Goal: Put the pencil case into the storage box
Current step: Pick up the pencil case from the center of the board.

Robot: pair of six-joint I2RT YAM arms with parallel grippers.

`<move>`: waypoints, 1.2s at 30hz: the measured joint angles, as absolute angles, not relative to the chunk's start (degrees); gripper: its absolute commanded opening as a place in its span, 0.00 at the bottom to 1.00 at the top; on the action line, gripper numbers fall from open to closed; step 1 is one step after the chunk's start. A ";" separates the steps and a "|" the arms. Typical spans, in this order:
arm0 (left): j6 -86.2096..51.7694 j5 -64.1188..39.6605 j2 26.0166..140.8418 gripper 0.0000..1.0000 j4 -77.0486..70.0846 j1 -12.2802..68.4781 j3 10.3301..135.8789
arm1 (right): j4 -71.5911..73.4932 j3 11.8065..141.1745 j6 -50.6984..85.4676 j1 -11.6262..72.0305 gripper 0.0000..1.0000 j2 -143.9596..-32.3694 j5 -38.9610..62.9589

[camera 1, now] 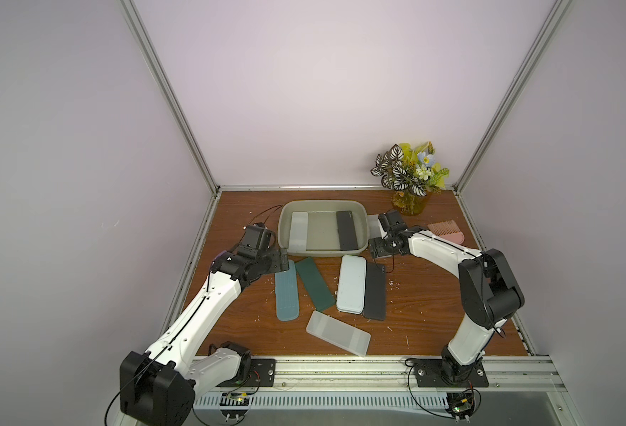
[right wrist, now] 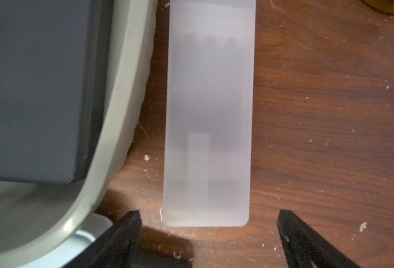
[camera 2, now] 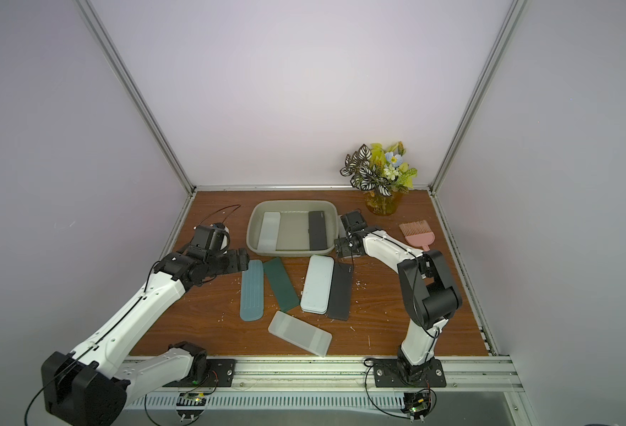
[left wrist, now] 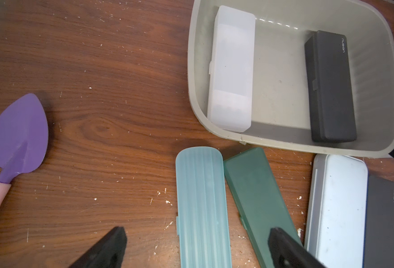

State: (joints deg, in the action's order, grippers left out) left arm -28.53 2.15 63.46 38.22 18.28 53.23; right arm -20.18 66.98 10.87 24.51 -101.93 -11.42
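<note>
The translucent pencil case [right wrist: 207,116] lies flat on the worktop [right wrist: 319,139] just beside the storage box [right wrist: 112,130], its long axis parallel to the box's short wall. At one end of it the right gripper [right wrist: 208,218] has its jaws apart. The left gripper [left wrist: 197,232] also has its jaws apart.

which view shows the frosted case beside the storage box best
Right wrist view: the frosted case lies nearly whole beside the storage box. In both top views the right arm hides most of it; left wrist view: maybe a sliver.

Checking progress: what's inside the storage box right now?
Inside the storage box lie a translucent white case at one end and a black case at the other. Anything beneath them is covered.
</note>
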 measured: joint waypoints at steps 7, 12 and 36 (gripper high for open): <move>-28.53 2.13 63.46 0.96 38.22 18.28 53.23 | -16.80 65.54 7.88 23.49 0.99 -102.65 -10.15; -28.53 2.13 63.48 0.96 38.22 18.28 53.23 | -15.11 65.52 6.17 23.20 0.99 -104.09 -9.96; -28.51 1.96 64.03 0.96 37.85 18.28 53.23 | -15.11 63.05 9.17 22.31 0.73 -104.53 -8.05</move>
